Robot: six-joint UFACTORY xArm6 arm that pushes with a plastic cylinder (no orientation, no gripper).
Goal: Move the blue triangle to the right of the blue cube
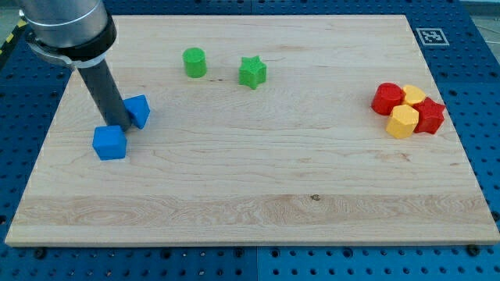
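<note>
The blue cube [109, 143] lies near the board's left edge. The blue triangle [138, 111] lies just above and to the right of it, close by. My tip [115, 124] comes down between the two, at the cube's top right corner and against the triangle's left side. The rod hides part of the triangle's left edge.
A green cylinder [194, 62] and a green star [252, 72] lie at the view's top middle. A cluster at the right holds a red block [387, 99], a yellow block [413, 95], a yellow hexagon [403, 122] and a red star [430, 116]. The wooden board [258, 195] sits on a blue perforated table.
</note>
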